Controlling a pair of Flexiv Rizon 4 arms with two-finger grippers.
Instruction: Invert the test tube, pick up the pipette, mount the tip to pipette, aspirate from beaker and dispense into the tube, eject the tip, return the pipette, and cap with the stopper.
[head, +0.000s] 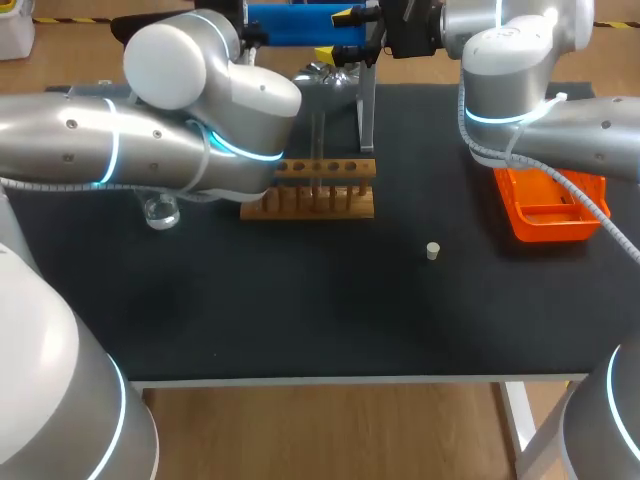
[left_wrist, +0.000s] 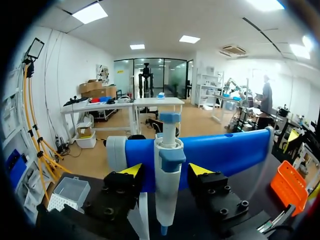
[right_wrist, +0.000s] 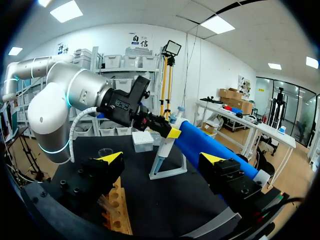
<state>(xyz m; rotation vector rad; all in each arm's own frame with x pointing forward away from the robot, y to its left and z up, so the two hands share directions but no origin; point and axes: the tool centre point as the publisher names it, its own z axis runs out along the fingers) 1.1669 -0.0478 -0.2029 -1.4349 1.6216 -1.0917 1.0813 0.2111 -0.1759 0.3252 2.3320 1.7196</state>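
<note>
Head view: the wooden rack (head: 310, 190) is sitting mid-table with a clear tube (head: 318, 140) standing in it; can't tell which way up. The beaker (head: 160, 212) is sitting near the rack's left end. The stopper (head: 432, 251) is lying loose on the mat, well apart from the rack. The orange tray is sitting at right.

Left wrist view: the left gripper (left_wrist: 166, 172) is straddling the pipette (left_wrist: 169, 150), fingers spread, a gap showing, so not clamped.

Right wrist view: the right gripper (right_wrist: 162, 160) is hanging spread and empty above the mat. The pipette is sitting upright on its stand (right_wrist: 167, 172).

Progress, as a judgement: pipette return is in hand. Only capping is left.

Writing: nothing legible on the task's things.
</note>
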